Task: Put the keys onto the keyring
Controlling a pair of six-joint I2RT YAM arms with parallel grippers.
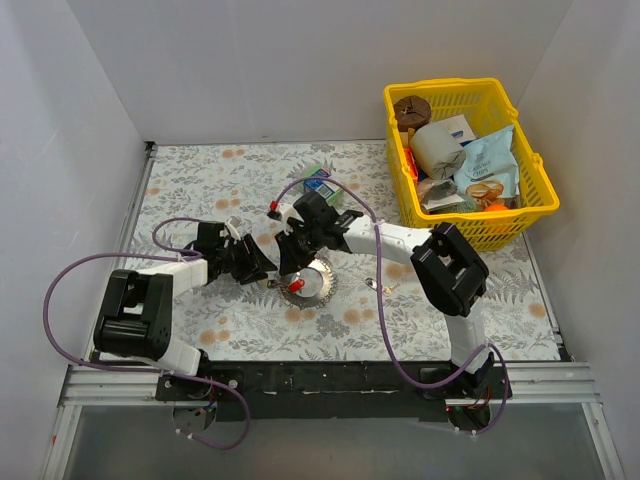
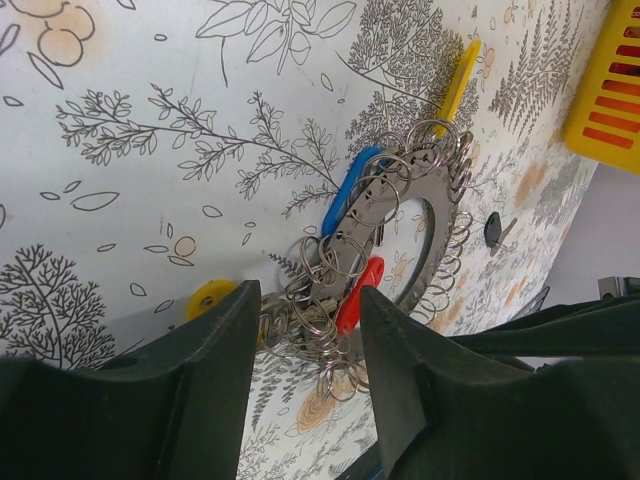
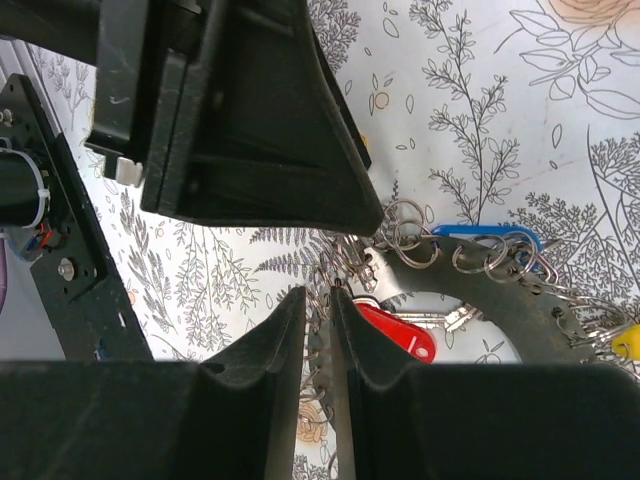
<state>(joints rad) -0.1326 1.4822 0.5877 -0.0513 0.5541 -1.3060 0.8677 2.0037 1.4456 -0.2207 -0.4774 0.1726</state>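
Observation:
The keyring [image 2: 425, 190] is a flat grey band hung with several small wire rings, lying on the floral cloth. A blue key [image 2: 350, 190], a red key [image 2: 358, 295] and a yellow key [image 2: 460, 75] lie at it, a yellow head [image 2: 212, 297] shows by my left finger, and a dark key [image 2: 493, 230] lies apart beyond it. My left gripper [image 2: 305, 330] stands open, its fingers either side of the ring's near edge and its wire rings. My right gripper [image 3: 318, 295] is shut on the keyring's band [image 3: 500, 290] edge-on, beside the red key [image 3: 400, 335].
A yellow basket [image 1: 470, 235] full of packets stands at the back right. A blue-green carton [image 1: 318, 185] lies just behind the two grippers. White walls close in the table on three sides. Both arms meet over the keyring [image 1: 318, 285] mid-table.

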